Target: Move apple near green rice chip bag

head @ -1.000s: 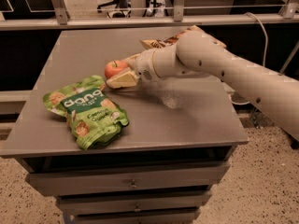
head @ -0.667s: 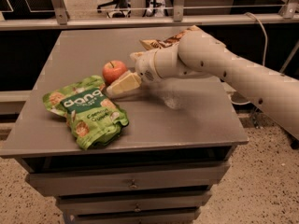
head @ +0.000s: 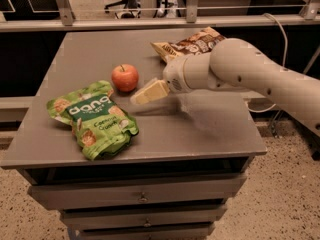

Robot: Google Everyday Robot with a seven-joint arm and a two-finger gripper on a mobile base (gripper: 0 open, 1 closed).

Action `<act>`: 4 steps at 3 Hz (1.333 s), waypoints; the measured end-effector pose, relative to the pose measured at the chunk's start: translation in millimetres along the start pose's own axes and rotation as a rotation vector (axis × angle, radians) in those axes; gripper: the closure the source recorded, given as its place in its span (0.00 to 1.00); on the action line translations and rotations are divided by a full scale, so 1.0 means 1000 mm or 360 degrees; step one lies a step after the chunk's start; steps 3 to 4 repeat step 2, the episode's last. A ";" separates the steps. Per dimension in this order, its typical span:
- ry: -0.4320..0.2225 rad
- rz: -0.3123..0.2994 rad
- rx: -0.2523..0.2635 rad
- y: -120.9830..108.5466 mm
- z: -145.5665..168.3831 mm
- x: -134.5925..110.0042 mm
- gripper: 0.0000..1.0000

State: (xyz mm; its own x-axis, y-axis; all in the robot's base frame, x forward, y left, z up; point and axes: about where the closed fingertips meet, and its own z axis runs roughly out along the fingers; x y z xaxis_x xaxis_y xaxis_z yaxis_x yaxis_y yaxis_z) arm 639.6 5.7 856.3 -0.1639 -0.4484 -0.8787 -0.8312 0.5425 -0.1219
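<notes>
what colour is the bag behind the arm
The bag is brown and tan, seen in the camera view; the claw is beside the apple.

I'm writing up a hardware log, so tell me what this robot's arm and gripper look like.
The arm is a smooth, rounded off-white shell with a few small dark dots. The gripper, a paler cream wedge at its tip, sits beside the apple, over the grey table.

One camera, high before the jaws, fairly near. It looks down across the desk (head: 215,134), jaws mid-frame
</notes>
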 end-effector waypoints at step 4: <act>0.0097 -0.0016 0.0538 -0.048 -0.065 0.013 0.00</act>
